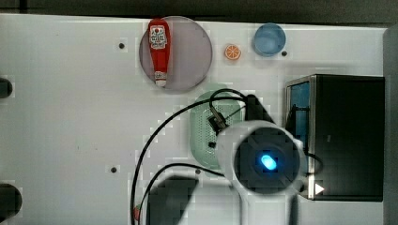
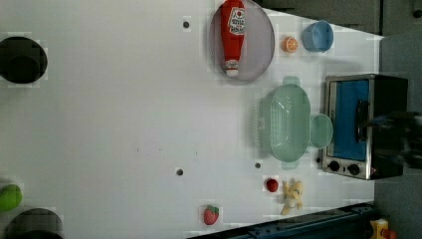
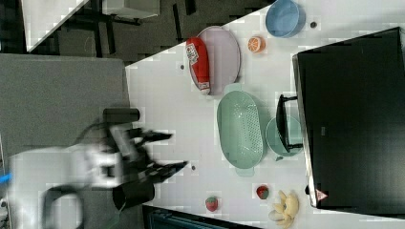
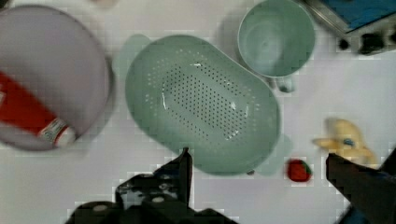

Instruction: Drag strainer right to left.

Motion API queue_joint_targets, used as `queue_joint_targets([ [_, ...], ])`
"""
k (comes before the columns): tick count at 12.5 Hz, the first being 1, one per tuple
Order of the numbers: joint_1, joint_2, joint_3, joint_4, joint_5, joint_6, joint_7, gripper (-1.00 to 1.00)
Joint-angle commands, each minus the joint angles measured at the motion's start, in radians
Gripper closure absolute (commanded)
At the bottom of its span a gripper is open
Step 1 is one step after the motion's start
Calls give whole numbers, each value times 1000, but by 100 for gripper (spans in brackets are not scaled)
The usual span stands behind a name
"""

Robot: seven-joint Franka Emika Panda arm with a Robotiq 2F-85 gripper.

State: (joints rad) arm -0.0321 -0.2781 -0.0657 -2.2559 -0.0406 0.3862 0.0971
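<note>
1. The white table (image 2: 124, 124) carries everything; the arm's white body hides part of it in the top view.
2. The toaster oven (image 2: 363, 127) has its far end just short of the left view's right edge.
3. The strainer (image 2: 286, 122) sits upright between the grey plate (image 2: 259, 45) and the oven, just beside the green mug (image 2: 321, 131).
4. The ketchup bottle (image 2: 233, 35) lies on the plate; its label is unreadable.
5. The gripper (image 3: 165, 151) hangs spread wide, holding nothing, apart from the strainer.

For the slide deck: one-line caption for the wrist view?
Open gripper above the pale green strainer, beside mug and plate.
</note>
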Motion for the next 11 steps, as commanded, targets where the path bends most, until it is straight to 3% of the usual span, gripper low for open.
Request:
queue_joint_targets([
  [1,1,82,11,-97,12,155,205,-100],
  [5,2,231,26,-179,12,380,410,-100],
  [11,14,496,51,-187,12,650,573,-100],
])
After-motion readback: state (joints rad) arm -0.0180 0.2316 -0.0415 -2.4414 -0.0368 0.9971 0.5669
